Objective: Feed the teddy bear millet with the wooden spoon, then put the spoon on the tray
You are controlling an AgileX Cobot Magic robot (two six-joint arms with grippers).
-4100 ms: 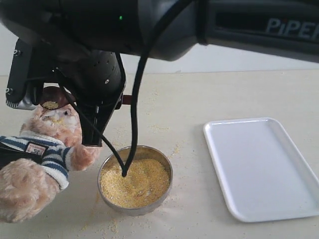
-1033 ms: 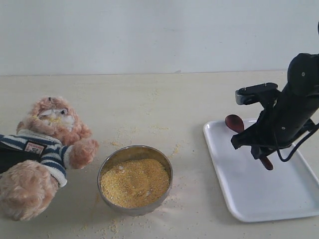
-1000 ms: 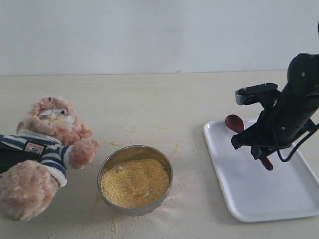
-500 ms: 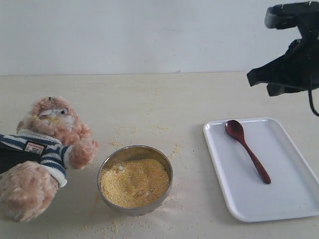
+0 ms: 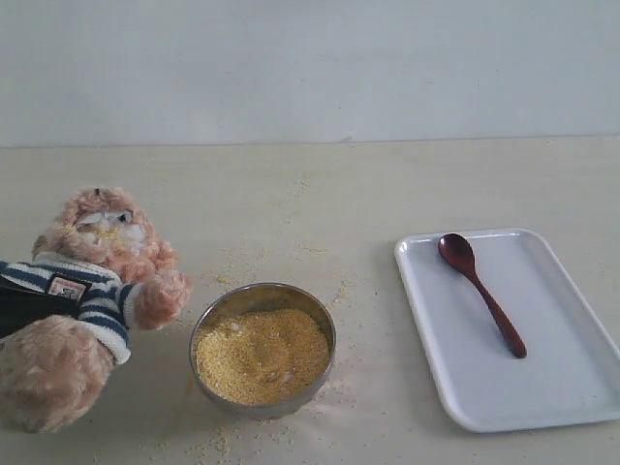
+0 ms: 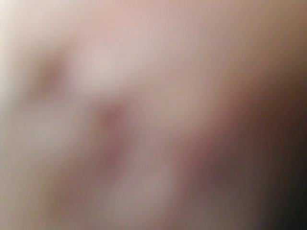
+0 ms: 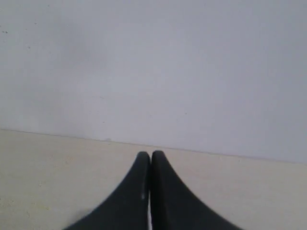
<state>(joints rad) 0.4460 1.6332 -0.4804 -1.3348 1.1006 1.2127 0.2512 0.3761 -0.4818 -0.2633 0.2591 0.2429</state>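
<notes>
The dark wooden spoon [image 5: 480, 291] lies flat on the white tray [image 5: 455, 378] at the right, bowl end toward the wall. At the left the teddy bear [image 5: 92, 291] in its striped shirt is held by my left gripper, with grains on its snout. Millet [image 5: 262, 354] fills the round metal bowl [image 5: 208, 325] beside the bear's paw. Only my left gripper shows in the exterior view. In the right wrist view my right gripper [image 7: 151, 155] is shut with nothing between its black fingers, facing the wall above the table. The left wrist view is a pinkish-brown blur, and no fingers show in it.
Loose millet specks [image 5: 291, 247] are scattered on the beige table [image 5: 387, 184] around the bowl and toward the wall. A plain white wall [image 5: 310, 68] stands behind the table.
The right arm let go of the spoon on the tray, rose up and to the right, and has left the exterior view. Spoon, bear and bowl stay in place.
</notes>
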